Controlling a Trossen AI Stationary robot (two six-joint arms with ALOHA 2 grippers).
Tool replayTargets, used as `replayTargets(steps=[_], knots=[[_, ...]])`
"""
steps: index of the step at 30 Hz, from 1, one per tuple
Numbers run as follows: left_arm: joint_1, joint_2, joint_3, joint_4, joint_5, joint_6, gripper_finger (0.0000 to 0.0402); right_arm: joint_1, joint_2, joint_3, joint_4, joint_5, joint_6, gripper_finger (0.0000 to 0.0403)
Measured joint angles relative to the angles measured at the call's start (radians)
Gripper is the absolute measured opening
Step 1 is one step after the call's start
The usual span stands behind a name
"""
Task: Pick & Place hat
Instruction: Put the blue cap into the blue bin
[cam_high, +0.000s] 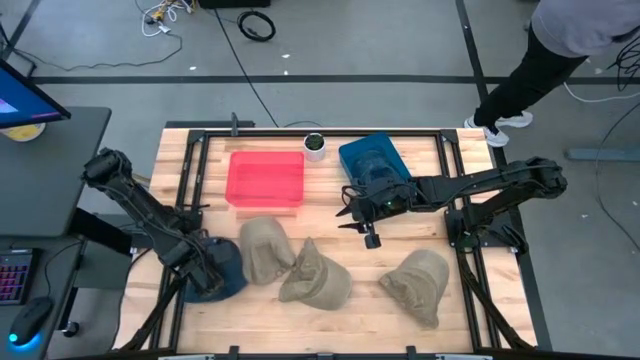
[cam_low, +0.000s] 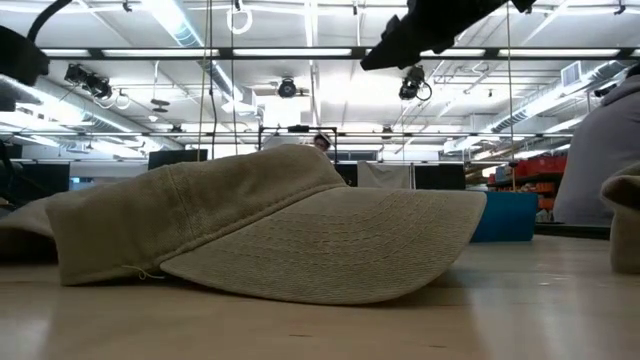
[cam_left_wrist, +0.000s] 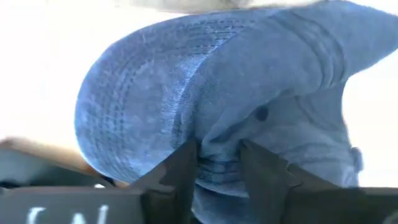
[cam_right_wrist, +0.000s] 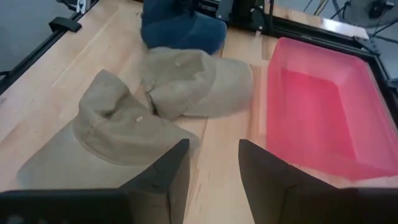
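Blue denim cap (cam_left_wrist: 249, 106), at the table's near-left corner, sits between my left gripper's closing fingers: not yet gripped. Next I lift toward the red plastic bin (cam_high: 265, 180). Right gripper (cam_right_wrist: 208, 168) hovers open mid-table.

Two dark fingers (cam_right_wrist: 168, 177) of the right gripper (cam_right_wrist: 213, 177) stand apart, with bare light wooden desk (cam_right_wrist: 221, 162) showing in the gap between them. Beyond them a crumpled tan cotton cap (cam_right_wrist: 118, 134) lies on the desk, touching a second tan cotton cap (cam_right_wrist: 196, 81) farther off. A dark blue denim cap (cam_right_wrist: 180, 30) sits behind that one, near a black metal frame (cam_right_wrist: 245, 12). Beside the caps rests a shallow pink translucent plastic bin (cam_right_wrist: 329, 106), open side up.
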Motion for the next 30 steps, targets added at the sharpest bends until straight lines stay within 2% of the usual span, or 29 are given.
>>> replayTargets(steps=[2,5,7,11,17,23,26,30], knots=[[0.0,0.0,0.0,-0.006,-0.026,0.02,0.0097,0.0,0.0,0.0,0.004,0.0,0.0,0.0139],[0.0,0.0,0.0,-0.009,-0.058,0.027,0.0033,0.0,0.0,0.0,0.004,0.0,0.0,0.0139],[0.0,0.0,-0.001,-0.007,-0.087,0.02,0.0013,0.0,0.0,0.0,0.013,0.0,-0.002,0.0139],[0.02,0.002,0.027,0.022,-0.147,0.011,0.0011,0.0,0.011,0.0,0.097,0.0,-0.005,0.0139],[0.08,0.001,0.19,-0.017,-0.291,0.035,0.0007,0.0,0.097,0.001,0.363,0.015,-0.086,0.0158],[0.136,0.0,0.299,-0.028,-0.488,0.231,0.0007,0.0,0.264,0.001,0.686,0.015,-0.136,0.0201],[0.196,0.001,0.301,0.024,-0.518,0.361,0.0006,0.002,0.346,0.008,0.841,0.004,-0.099,0.0223],[0.282,0.001,0.301,0.109,-0.526,0.472,0.0013,0.003,0.427,0.082,0.88,-0.019,0.018,0.0241]])
